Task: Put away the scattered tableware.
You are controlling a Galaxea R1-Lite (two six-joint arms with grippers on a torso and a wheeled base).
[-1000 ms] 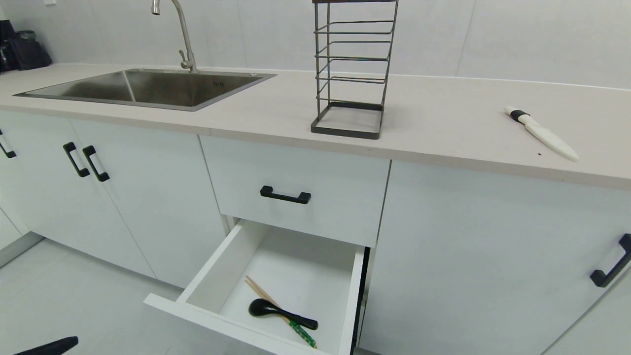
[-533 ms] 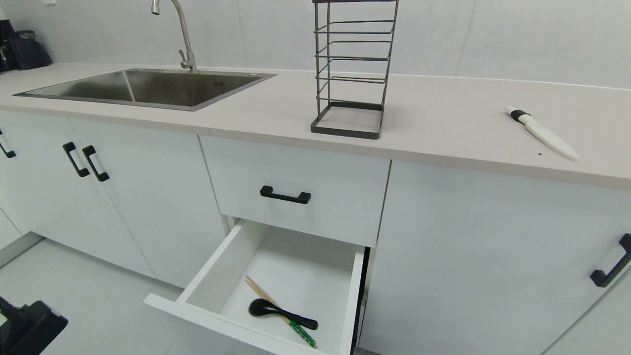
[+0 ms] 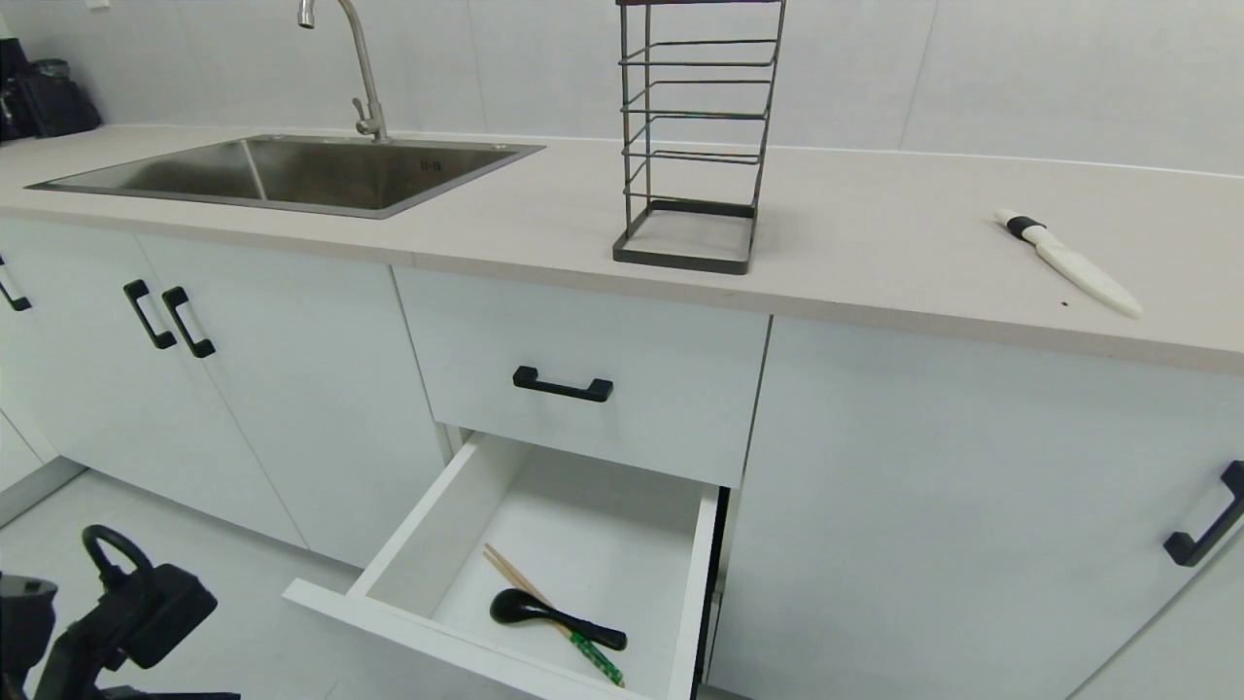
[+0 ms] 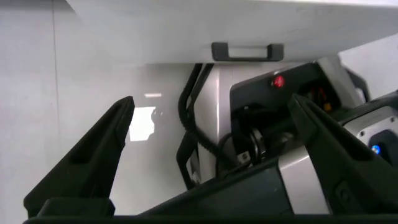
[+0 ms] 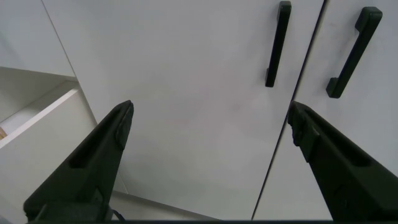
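Note:
A white knife [image 3: 1067, 262] with a black band on its handle lies on the countertop [image 3: 875, 243] at the right. Below the counter, the lower drawer [image 3: 424, 525] is pulled out. Inside it a black spoon [image 3: 554, 614] rests across a pair of wooden chopsticks [image 3: 509, 573] with green ends. My left arm [image 3: 136, 608] is low at the left, beside the drawer front; its gripper [image 4: 211, 102] is open and holds nothing. My right gripper [image 5: 211, 107] is open and empty too, facing white cabinet doors with the drawer's side [image 5: 37, 118] off to one side.
A black wire rack [image 3: 680, 261] stands mid-counter, with a steel sink [image 3: 292, 170] and faucet [image 3: 362, 68] to its left. The upper drawer with its black handle [image 3: 563, 387] is closed. Cabinet doors carry black handles [image 5: 277, 43], and light floor [image 3: 194, 544] lies below.
My left arm has moved further into the head view at the lower left, from a dark tip to most of the wrist. The knife, the drawer and its contents have not moved.

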